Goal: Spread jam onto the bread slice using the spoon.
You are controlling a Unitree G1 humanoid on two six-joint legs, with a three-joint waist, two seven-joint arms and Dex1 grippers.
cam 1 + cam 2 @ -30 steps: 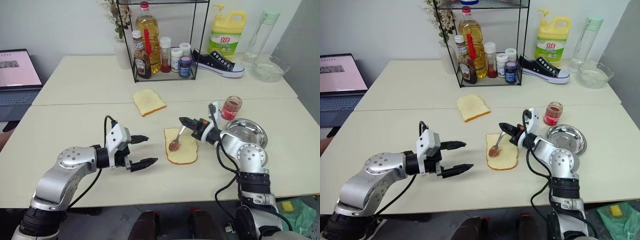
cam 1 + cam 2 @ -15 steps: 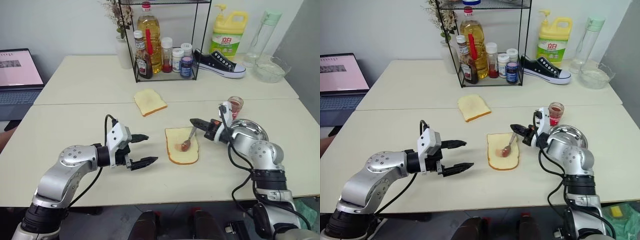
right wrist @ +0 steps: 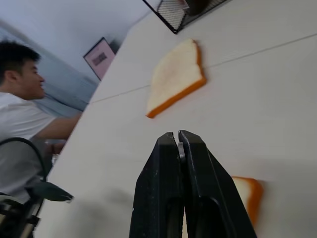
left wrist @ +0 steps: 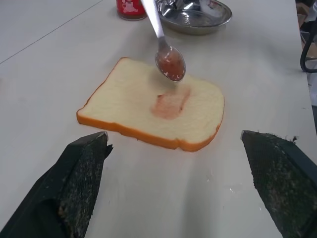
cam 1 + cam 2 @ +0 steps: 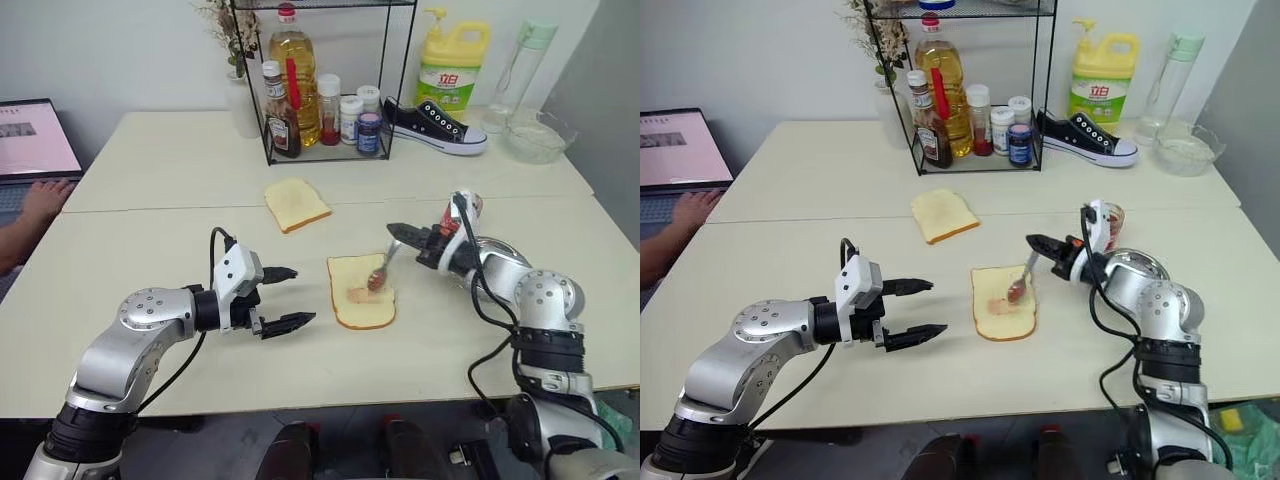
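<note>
Far left in the head views, a person's hand (image 5: 40, 200) lies on a laptop (image 5: 35, 150) at the counter's (image 5: 150, 240) edge. The right wrist view catches that person seated beyond the counter, which the head views cut off. Next along, the left tool (image 5: 286, 297) hovers above the counter with its two black fingers spread wide and nothing between them. Its wrist view looks between those fingers (image 4: 74, 188) straight at the bread slice (image 4: 148, 111), lying flat, with a thin pink smear of jam (image 4: 171, 101) across its middle. The spoon (image 4: 168, 59) hangs just above that smear, bowl coated red, clear of the crumb from this angle. In the head views the bread slice (image 5: 361, 291) sits mid-counter, well apart from the smaller slice (image 5: 297, 203) farther back. The right tool (image 5: 396, 232) has its fingers clamped tight on the spoon's handle. Behind the spoon, the left wrist view picks out the jam jar (image 4: 131, 7) beside the steel dish (image 4: 195, 15).
</note>
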